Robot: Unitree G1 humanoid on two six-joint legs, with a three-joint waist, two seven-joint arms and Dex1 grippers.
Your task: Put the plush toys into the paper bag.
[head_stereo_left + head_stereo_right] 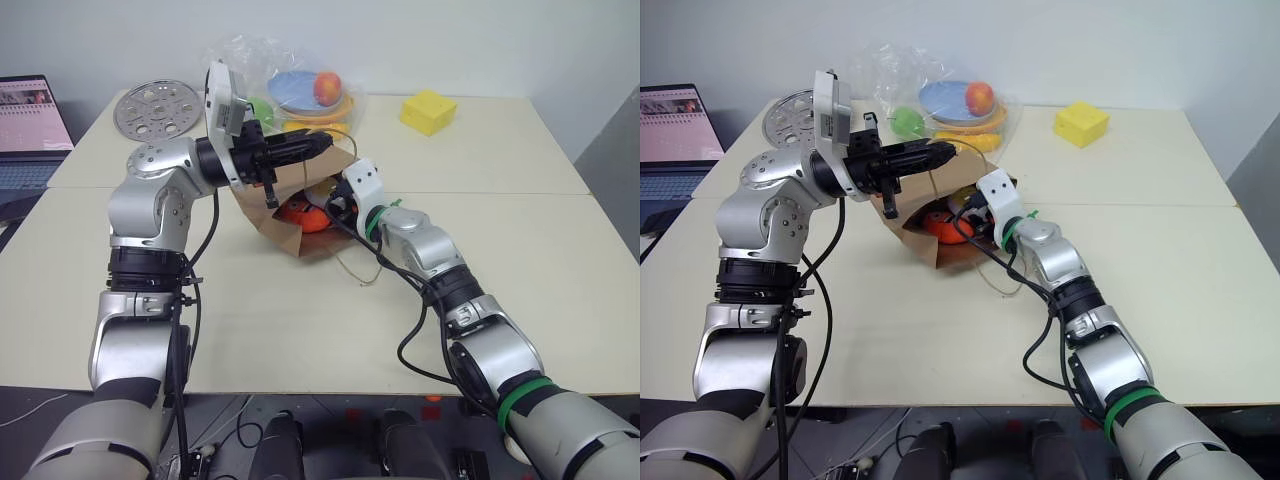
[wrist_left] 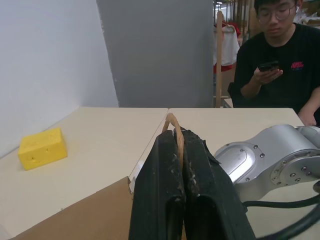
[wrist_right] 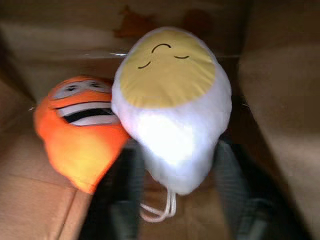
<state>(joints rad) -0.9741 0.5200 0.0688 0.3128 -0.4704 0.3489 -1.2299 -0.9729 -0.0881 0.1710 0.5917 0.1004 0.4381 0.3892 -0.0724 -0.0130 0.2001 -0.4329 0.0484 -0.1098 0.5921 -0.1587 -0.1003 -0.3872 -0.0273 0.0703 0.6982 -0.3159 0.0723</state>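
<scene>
Currently right gripper (image 3: 175, 200) is inside the paper bag (image 1: 290, 225) mid-desk, fingers spread around the egg plush (image 3: 172, 100), gripping nothing. Left gripper (image 2: 181, 165) is clamped on one twine handle (image 2: 172, 125). Two toys inside: egg plus orange-colored plush (image 3: 75, 135).

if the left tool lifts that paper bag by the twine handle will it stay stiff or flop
The paper bag would probably sag: it lies creased, mouth open. With both plush toys inside, it likely swings. The thin handle may slip.
</scene>
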